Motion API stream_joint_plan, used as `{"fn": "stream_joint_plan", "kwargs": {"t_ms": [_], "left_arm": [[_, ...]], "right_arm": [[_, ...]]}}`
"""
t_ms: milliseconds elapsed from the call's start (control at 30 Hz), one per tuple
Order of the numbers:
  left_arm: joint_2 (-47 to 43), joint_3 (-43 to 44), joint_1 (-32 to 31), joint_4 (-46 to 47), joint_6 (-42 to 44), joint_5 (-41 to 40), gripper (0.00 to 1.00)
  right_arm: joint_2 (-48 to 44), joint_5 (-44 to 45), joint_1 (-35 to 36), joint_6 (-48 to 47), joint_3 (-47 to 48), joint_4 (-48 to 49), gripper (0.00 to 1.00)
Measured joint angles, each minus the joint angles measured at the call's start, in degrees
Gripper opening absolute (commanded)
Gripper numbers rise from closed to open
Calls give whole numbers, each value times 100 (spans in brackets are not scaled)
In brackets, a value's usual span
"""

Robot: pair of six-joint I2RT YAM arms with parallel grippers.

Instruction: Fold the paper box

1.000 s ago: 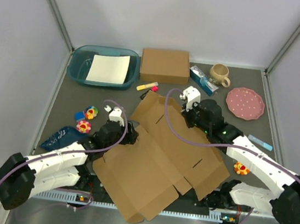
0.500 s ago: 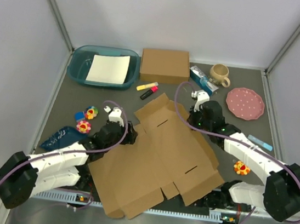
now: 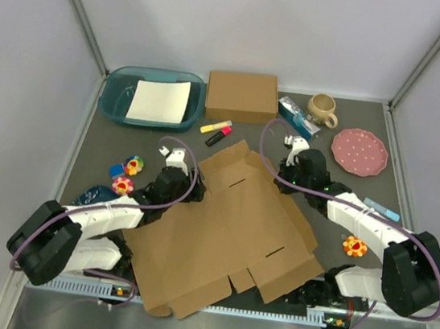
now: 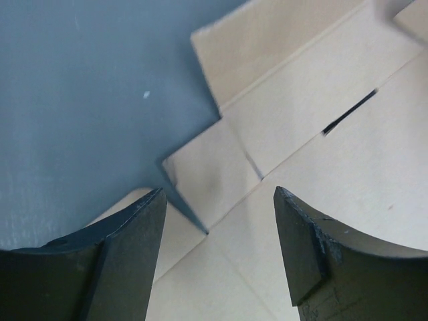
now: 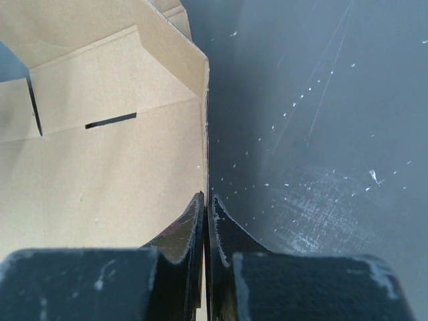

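Plainly, the paper box (image 3: 227,230) lies as a mostly flat die-cut sheet in the middle of the table (image 3: 101,145), and its right-hand flap appears tilted up. The right gripper (image 5: 206,200) is pinched almost closed on that flap's thin edge. The left gripper (image 4: 217,195) hangs wide open and empty over a notch on the sheet's left side. The cardboard looks light, stiff and springy at the creases — best held by flap edges near a score line, not the broad middle.

Overhead and close wrist views share paper box (image 3: 227,230).
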Motion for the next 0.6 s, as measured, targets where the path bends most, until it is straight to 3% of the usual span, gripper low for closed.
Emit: {"fn": "stream_joint_plan", "kwargs": {"t_ms": [233,600], "left_arm": [[535,629,468,188,35,348,70],[1078,577,708,166,-125,796,69]], "right_arm": [[72,-101,-20,24,0,50,0],[162,-225,-24,31,0,131,0]]}}
